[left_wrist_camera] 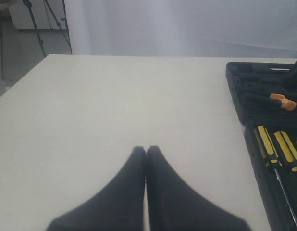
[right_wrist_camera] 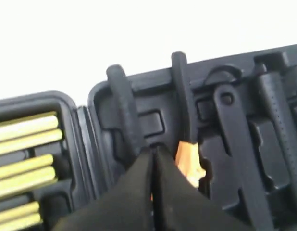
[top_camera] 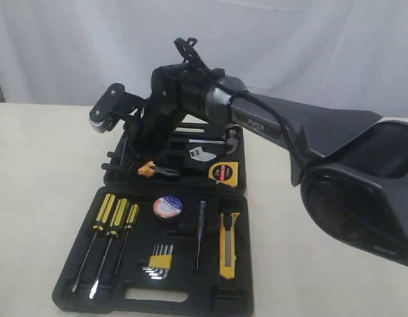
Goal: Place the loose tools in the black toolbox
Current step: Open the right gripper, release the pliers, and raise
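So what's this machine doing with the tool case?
A two-armed robot is packing loose tools into the open black toolbox. Its right gripper is over the far half, shut right at the orange-and-black pliers; I can't tell if it actually grips them. The yellow tape measure, black tape roll and utility knife already lie in the case. The left gripper is shut, idle over bare table beside the box.

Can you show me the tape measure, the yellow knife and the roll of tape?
Yellow tape measure (top_camera: 223, 173), exterior view, centre of its face.
Utility knife (top_camera: 228, 247), exterior view, middle of its yellow body.
Black tape roll (top_camera: 168, 207), exterior view, on its white-blue label.
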Action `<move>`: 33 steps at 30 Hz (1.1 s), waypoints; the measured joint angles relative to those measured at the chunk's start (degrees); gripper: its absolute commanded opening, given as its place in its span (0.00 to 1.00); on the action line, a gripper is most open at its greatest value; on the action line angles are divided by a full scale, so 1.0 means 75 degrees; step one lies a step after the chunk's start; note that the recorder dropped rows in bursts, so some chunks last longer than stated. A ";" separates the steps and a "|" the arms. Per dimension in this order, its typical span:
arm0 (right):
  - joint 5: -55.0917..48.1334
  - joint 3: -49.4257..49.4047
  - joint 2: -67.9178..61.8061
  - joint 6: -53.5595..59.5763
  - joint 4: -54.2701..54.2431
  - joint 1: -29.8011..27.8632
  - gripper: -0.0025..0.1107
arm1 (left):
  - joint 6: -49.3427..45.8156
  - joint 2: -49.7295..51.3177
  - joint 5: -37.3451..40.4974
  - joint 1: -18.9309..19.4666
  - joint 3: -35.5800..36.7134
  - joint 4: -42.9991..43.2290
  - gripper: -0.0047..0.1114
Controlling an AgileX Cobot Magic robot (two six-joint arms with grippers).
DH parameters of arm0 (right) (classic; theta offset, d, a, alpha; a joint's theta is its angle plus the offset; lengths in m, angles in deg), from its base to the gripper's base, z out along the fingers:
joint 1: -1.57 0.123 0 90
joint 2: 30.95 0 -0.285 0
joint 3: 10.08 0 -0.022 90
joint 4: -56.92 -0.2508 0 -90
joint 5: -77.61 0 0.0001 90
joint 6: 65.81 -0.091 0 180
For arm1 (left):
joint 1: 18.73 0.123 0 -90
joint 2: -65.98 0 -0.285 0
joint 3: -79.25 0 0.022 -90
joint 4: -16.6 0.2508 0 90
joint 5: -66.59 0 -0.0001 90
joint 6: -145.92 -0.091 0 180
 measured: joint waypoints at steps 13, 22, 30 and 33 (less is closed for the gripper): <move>0.1484 0.0000 -0.0250 -0.2972 0.1663 0.0536 0.02 | 0.0000 0.0000 0.0000 0.0000 0.0000 0.0000 0.04; 0.1424 0.0000 -0.0639 -0.3647 0.2054 0.0730 0.02 | 0.0000 0.0000 0.0000 0.0000 0.0000 0.0000 0.04; 0.0948 0.0000 -0.0639 -0.3750 0.2419 0.0578 0.02 | 0.0000 0.0000 0.0000 0.0000 0.0000 0.0000 0.04; 0.0674 0.0015 -0.0639 -0.4038 0.2671 0.0564 0.02 | 0.0000 0.0000 0.0000 0.0000 0.0000 0.0000 0.04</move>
